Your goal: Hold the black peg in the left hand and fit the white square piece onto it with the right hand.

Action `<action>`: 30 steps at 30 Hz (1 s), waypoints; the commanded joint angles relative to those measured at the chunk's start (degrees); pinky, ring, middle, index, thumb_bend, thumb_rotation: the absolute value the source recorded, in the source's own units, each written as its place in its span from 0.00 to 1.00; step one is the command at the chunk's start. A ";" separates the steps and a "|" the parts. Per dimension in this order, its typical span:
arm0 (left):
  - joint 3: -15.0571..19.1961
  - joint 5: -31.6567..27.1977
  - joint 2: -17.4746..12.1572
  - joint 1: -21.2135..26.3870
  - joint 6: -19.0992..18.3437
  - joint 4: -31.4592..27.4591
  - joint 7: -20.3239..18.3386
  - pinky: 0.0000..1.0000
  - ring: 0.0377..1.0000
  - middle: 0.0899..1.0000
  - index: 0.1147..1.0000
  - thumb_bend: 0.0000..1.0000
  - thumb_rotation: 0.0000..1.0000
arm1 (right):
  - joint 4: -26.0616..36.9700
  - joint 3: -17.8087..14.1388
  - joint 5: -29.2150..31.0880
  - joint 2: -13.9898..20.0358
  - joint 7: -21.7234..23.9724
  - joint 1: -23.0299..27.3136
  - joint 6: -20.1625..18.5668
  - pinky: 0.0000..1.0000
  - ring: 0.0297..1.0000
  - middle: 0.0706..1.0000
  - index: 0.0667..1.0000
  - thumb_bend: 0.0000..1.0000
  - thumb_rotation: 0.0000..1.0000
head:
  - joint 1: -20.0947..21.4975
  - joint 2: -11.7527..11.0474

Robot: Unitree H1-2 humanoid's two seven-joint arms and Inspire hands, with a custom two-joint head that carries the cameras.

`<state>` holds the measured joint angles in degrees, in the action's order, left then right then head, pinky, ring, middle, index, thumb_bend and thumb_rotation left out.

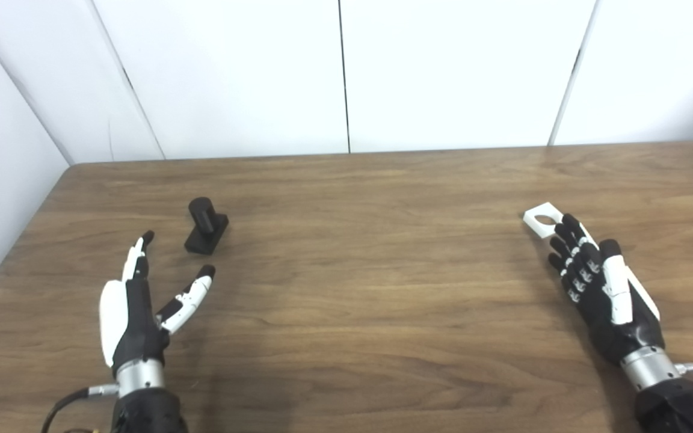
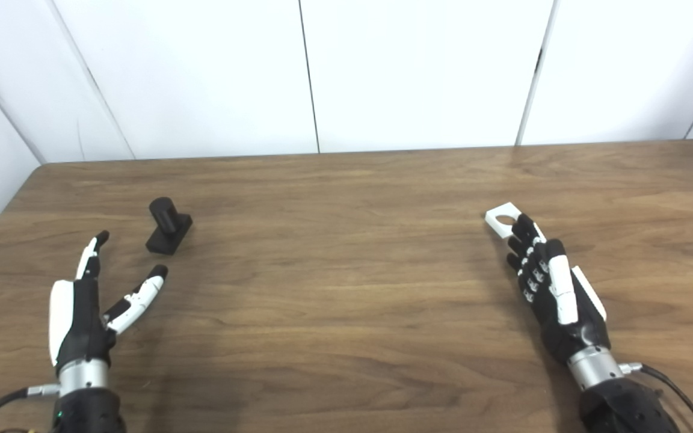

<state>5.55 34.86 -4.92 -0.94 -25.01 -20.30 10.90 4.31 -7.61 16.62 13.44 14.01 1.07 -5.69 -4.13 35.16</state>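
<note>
The black peg (image 1: 207, 225), a short cylinder standing on a dark rectangular base, rests on the wooden table (image 1: 370, 288) at the left. My left hand (image 1: 142, 300) hovers just in front of it, open, with thumb and fingers spread and the peg beyond the gap. On the right lies the white square piece (image 1: 541, 219), flat, its round hole showing. My right hand (image 1: 599, 282) reaches toward it palm facing left, fingers stretched out, and the fingertips (image 1: 566, 225) cover the piece's near edge. It holds nothing that I can see.
White wall panels (image 1: 346, 72) rise right behind the table's far edge. The table's left edge runs diagonally close to my left arm. Bare wood lies between the two hands.
</note>
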 commanded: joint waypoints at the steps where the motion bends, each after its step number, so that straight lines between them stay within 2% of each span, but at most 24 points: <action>1: -0.83 5.37 -1.76 3.12 -0.58 0.85 2.13 1.00 0.98 0.95 0.89 0.70 0.33 | -0.41 0.23 0.56 -0.02 0.52 -0.29 0.55 1.00 1.00 1.00 0.99 0.67 1.00 | -0.01 0.10; 6: -1.65 11.01 -3.18 5.63 -1.66 4.67 2.07 1.00 0.97 0.94 0.85 0.75 0.33 | -0.36 0.27 0.61 -0.15 0.47 -0.37 0.65 1.00 1.00 1.00 0.99 0.68 1.00 | 0.13 0.03; 14: -2.22 14.37 -5.11 8.97 -1.71 10.32 1.96 1.00 0.97 0.91 0.81 0.78 0.30 | -0.05 0.36 0.21 -0.14 0.22 -0.66 0.34 1.00 1.00 1.00 0.99 0.70 1.00 | 0.32 0.03; 21: -3.34 17.67 -6.72 11.20 -1.84 14.87 0.55 1.00 0.98 0.92 0.80 0.78 0.34 | -0.10 0.31 0.10 -0.24 0.16 -0.85 0.64 1.00 1.00 1.00 0.98 0.70 1.00 | 0.57 -0.03; 30: -3.58 21.01 -6.83 13.43 -1.87 19.09 -1.47 1.00 0.99 0.92 0.76 0.76 0.40 | -0.24 0.30 -0.75 -0.21 -0.38 -1.07 0.79 1.00 1.00 1.00 0.97 0.71 1.00 | 0.70 -0.21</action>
<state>2.11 54.06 -10.27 9.18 -26.88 -1.55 8.46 4.36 -7.60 16.22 13.42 13.82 0.92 -5.51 -3.43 34.89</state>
